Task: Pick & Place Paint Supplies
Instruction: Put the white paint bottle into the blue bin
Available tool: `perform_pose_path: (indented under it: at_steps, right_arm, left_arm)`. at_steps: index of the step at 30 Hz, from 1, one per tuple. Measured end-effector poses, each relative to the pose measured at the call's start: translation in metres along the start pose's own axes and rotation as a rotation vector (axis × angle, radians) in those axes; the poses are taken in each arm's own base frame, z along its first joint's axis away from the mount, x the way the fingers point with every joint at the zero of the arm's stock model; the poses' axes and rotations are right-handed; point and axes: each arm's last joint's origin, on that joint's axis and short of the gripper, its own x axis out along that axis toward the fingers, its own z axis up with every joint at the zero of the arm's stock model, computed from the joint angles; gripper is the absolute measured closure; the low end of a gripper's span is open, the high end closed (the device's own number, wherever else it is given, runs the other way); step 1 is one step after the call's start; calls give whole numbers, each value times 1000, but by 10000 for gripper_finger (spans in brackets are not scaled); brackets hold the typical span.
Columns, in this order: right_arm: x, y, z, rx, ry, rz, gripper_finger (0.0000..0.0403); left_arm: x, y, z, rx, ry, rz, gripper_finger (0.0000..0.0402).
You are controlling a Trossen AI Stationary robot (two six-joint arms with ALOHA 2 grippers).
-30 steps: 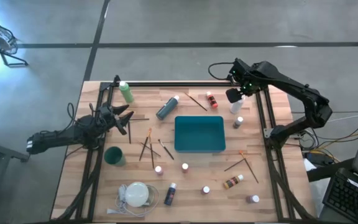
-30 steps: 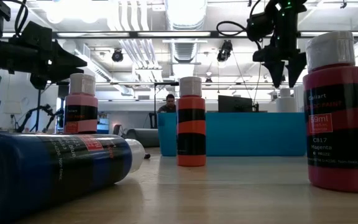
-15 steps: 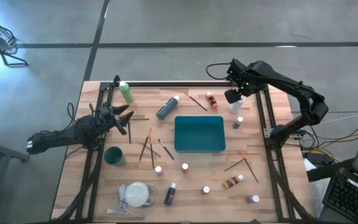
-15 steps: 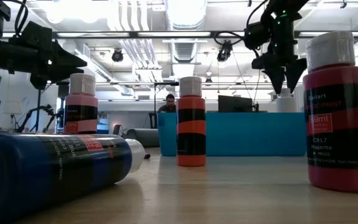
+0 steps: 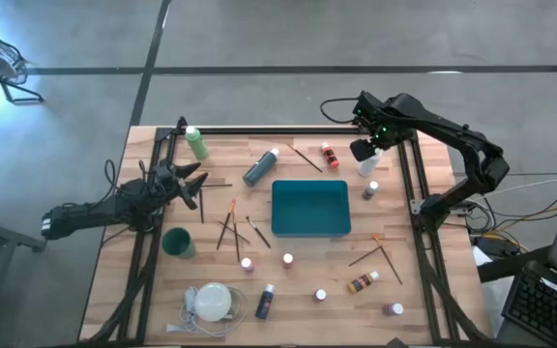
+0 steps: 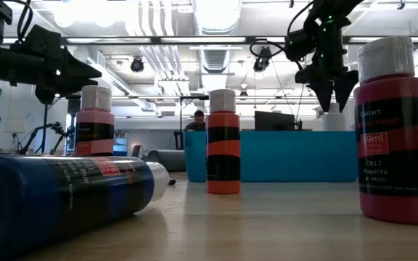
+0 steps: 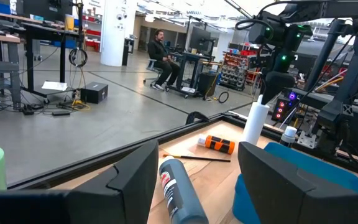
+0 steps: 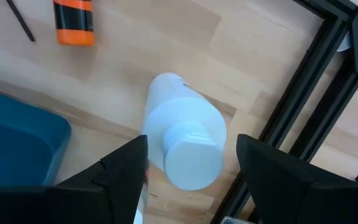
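With my right gripper [image 8: 185, 163] hovering, jaws spread and empty, over a white paint bottle [image 8: 184, 138], the teal tray [image 5: 309, 209] holds nothing yet.

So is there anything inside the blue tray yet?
No, the high view shows the teal tray holding nothing, with bottles and brushes scattered around it on the table.
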Motion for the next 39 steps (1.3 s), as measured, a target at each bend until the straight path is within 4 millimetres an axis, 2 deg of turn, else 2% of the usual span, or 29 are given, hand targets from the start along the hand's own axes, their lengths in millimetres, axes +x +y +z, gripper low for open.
perform_pose_path:
  at_steps: [24, 28, 35, 39]
  right_arm:
    - [3, -2, 1, -2, 15, 11, 275]
    - [3, -2, 1, -6, 15, 12, 281]
    - [3, -2, 1, -5, 16, 10, 266]
    - [3, -2, 1, -5, 17, 12, 280]
  left_arm:
    - [0, 0, 0, 0, -1, 0, 174]
    - [0, 0, 0, 0, 0, 0, 174]
    - [0, 0, 0, 0, -1, 0, 174]
    - [0, 0, 0, 0, -1, 0, 174]
